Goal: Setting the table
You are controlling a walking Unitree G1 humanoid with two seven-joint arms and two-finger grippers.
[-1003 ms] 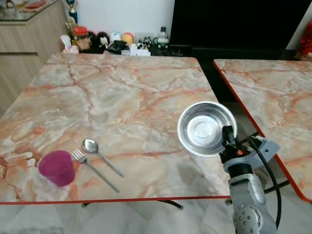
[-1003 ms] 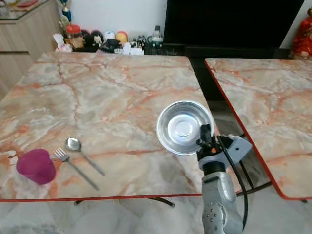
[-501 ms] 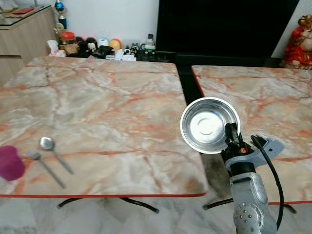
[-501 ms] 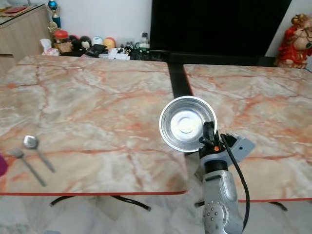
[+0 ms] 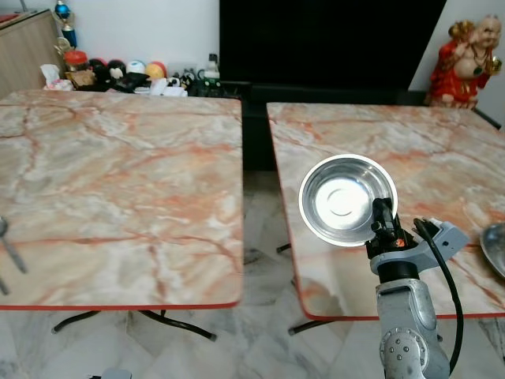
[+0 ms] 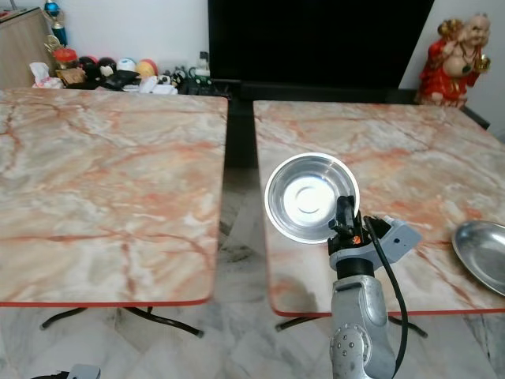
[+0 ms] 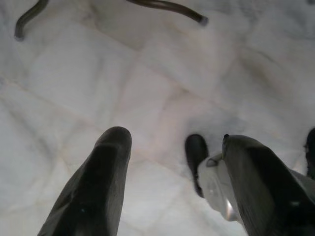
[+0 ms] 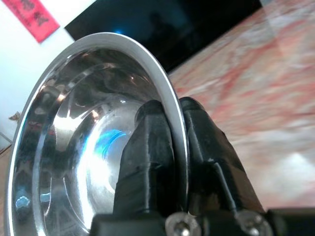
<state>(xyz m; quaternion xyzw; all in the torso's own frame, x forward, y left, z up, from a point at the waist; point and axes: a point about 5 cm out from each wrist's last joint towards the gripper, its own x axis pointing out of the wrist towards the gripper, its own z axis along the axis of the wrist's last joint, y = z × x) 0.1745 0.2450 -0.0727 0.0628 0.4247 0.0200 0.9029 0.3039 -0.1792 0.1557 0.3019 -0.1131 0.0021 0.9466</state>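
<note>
Right wrist view: the steel bowl's (image 8: 93, 142) rim is pinched by the closed right claw (image 8: 178, 147). The bowl is held above the right desk (image 6: 410, 150). The left claw (image 7: 172, 182) is spread over the floor (image 7: 147, 73), gripping nothing.

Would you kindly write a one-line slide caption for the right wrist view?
Right gripper clamps the rim of a steel bowl, marble table beyond.

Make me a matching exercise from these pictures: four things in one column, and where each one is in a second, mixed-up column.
Things:
1. steel bowl
2. red figurine
3. steel plate
4. left gripper

Places:
A. lying on the right-hand table, near its front edge
B. over the pale floor, fingers apart
C. pinched by its rim in the right gripper
D. standing beyond the right-hand table's far corner

Pairs: 1-C, 2-D, 3-A, 4-B
</note>
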